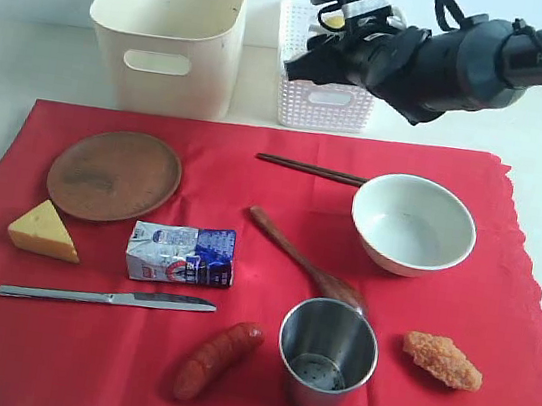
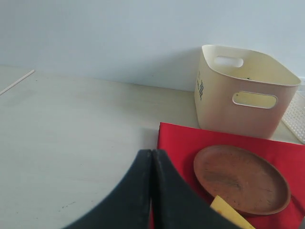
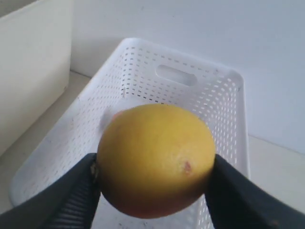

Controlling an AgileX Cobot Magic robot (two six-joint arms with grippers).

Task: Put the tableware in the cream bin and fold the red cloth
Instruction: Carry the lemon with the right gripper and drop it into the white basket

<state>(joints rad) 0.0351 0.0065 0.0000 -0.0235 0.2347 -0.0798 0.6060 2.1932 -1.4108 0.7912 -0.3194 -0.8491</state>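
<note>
The red cloth (image 1: 239,289) lies flat and carries the brown plate (image 1: 114,175), white bowl (image 1: 413,225), wooden spoon (image 1: 303,260), dark chopsticks (image 1: 311,169), steel cup (image 1: 326,355) and table knife (image 1: 106,296). The cream bin (image 1: 169,27) stands behind it at the left. My right gripper (image 1: 327,31) hangs over the white lattice basket (image 1: 320,104), shut on a yellow-orange fruit (image 3: 156,160). My left gripper (image 2: 151,155) is shut with nothing in it, near the cloth's corner (image 2: 176,138), with the plate (image 2: 240,177) and cream bin (image 2: 243,90) beyond it.
Food lies on the cloth: a cheese wedge (image 1: 43,231), a milk carton (image 1: 181,254), a sausage (image 1: 217,359) and a fried piece (image 1: 442,359). The right arm (image 1: 473,60) stretches over the table's back right. Bare pale tabletop (image 2: 71,143) lies left of the cloth.
</note>
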